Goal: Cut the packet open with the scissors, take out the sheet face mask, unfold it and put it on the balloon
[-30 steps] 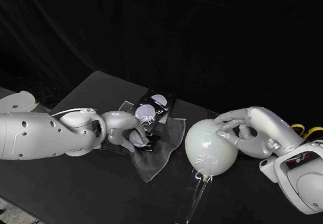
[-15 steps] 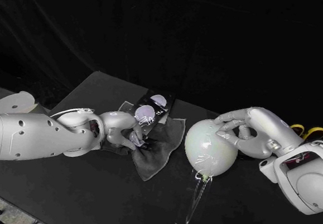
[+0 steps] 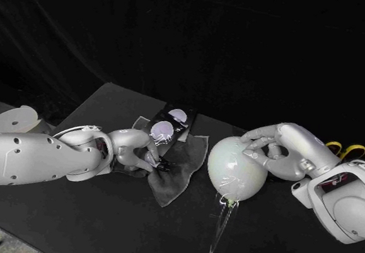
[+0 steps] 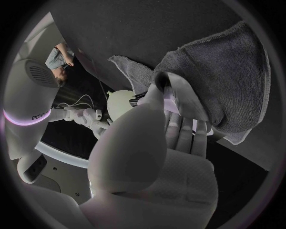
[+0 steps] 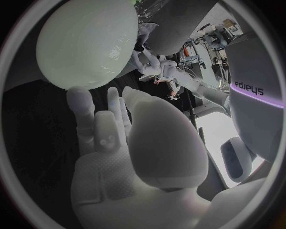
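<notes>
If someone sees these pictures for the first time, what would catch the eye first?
The pale balloon, held right of centre by the right hand, stands out against the dark. Beside it, the left hand grips a black packet over a grey cloth.

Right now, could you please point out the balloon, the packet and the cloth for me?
balloon (image 3: 235, 166), head view, middle of its pale body.
packet (image 3: 172, 124), head view, its printed face.
cloth (image 3: 173, 186), head view, its lower corner.
</notes>
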